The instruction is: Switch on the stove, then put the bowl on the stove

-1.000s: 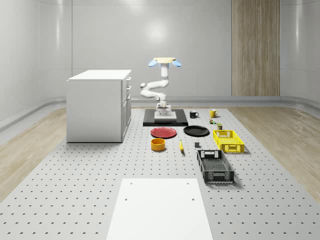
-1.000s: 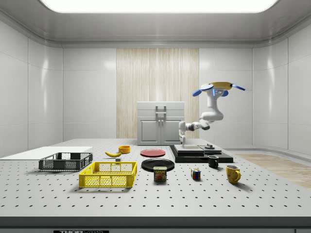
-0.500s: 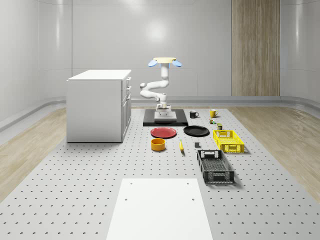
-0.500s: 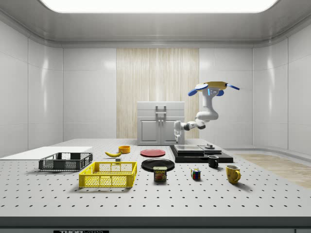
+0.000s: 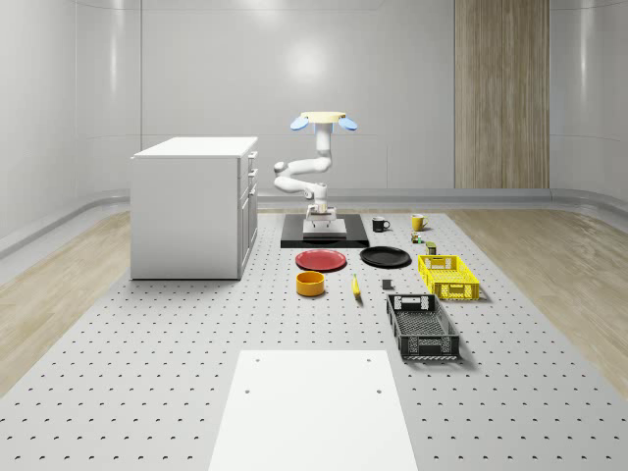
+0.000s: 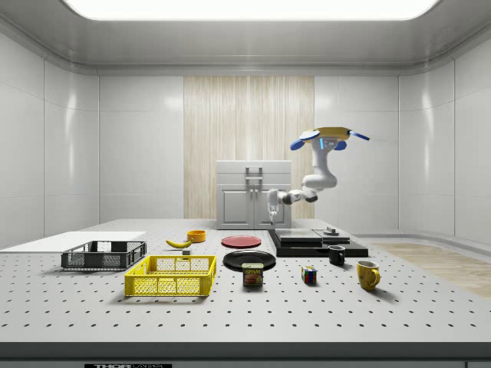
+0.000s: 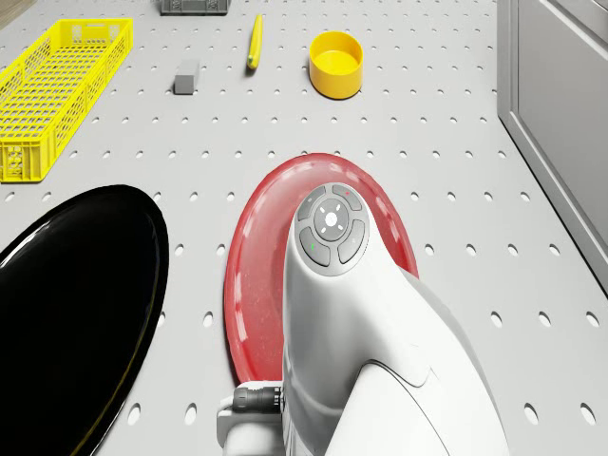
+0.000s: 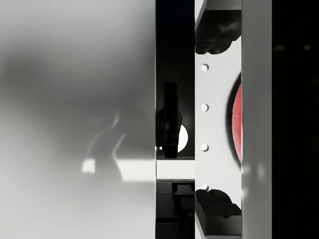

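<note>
I see the drone hovering above the stove, jaws hanging over its edge nearest the red plate; their spread I cannot tell. Bowl sits on the tabletop, just beyond the plate.
</note>
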{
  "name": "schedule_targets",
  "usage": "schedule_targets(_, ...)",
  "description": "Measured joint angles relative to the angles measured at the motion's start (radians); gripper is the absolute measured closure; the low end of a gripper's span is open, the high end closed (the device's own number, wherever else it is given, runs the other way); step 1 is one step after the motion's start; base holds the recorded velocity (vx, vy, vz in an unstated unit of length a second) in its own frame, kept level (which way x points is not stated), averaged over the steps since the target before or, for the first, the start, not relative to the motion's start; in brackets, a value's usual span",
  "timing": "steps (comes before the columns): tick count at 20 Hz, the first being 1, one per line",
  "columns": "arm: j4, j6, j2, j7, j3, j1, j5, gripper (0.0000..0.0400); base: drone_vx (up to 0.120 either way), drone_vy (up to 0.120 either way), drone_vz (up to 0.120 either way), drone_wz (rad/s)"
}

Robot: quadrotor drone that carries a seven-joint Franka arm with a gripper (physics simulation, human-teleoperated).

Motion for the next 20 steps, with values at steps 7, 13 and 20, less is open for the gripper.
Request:
schedule_targets(7,0.001,0.01,-0.011,0.004,0.0,-0.005,0.005,0.0,0.12,0.0,0.0,0.0)
schedule_targets(13,0.002,0.018,-0.02,0.007,0.001,-0.009,0.01,0.0,0.12,0.0,0.0,0.0)
schedule_targets(20,0.002,0.026,-0.029,0.01,0.001,-0.013,0.014,0.0,0.12,0.0,0.0,0.0)
